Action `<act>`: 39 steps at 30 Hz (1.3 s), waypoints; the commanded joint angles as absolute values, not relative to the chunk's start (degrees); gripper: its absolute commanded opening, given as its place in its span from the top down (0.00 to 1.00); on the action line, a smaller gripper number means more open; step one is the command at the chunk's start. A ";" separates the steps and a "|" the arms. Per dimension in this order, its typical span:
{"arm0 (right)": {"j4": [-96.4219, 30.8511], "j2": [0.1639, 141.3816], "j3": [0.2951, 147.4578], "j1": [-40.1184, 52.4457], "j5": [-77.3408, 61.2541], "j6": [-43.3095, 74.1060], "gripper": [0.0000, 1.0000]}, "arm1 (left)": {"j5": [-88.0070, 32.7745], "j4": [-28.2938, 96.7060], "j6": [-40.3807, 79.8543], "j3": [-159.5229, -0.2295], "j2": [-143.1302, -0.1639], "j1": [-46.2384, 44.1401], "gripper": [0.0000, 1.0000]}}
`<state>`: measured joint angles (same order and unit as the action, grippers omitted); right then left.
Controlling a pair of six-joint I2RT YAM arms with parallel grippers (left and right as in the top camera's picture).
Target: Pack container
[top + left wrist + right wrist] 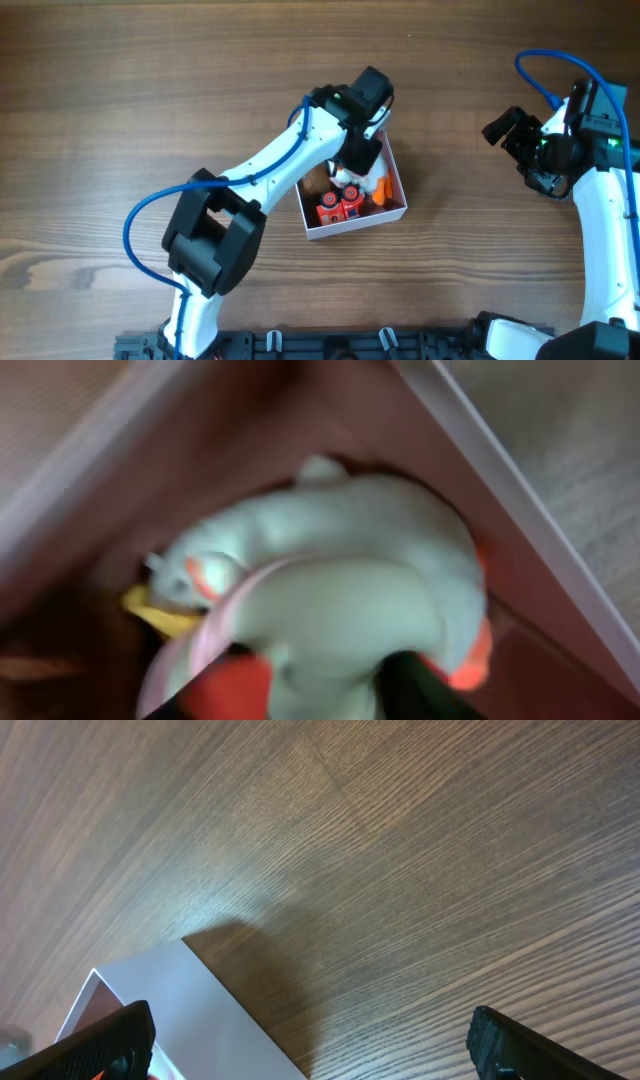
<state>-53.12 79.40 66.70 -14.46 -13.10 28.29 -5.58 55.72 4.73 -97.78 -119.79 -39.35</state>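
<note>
Left gripper [358, 150] down inside container [401, 182]; right gripper [508, 130] well apart from it.
Left jaws hidden, grip can't be told; white toy [340, 590] directly beneath, red toys [338, 208] just beside. Right jaws spread wide over bare table [400, 840].

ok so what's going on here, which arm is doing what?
The left claw is down at the small square white-walled box with the pink inside, right over a white rounded toy. Whether it grips the toy cannot be told. Some red wheeled toys and an orange piece already lie in the box. The right claw is open, off to the side above the wooden table, holding nothing.
</note>
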 commanded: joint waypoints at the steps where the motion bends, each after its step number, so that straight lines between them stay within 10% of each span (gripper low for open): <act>1: -52.97 79.53 67.11 -14.55 -13.82 28.64 0.00 | -1.08 53.71 5.76 -96.53 -121.84 -36.16 0.56; 18: -52.97 79.53 67.11 -14.55 -13.82 28.64 0.00 | -8.93 54.68 8.14 -100.20 -107.74 -37.12 0.39; 21: -52.97 79.53 67.11 -14.55 -13.82 28.67 0.01 | -8.91 57.71 8.16 -99.98 -108.16 -38.04 0.66; 32: -52.97 79.53 67.11 -14.55 -13.82 28.64 0.00 | -3.29 49.17 8.16 -87.22 -119.81 -38.48 0.67; 39: -52.97 79.53 67.11 -14.55 -13.82 28.67 0.00 | -3.16 52.77 8.19 -96.01 -110.41 -39.29 0.50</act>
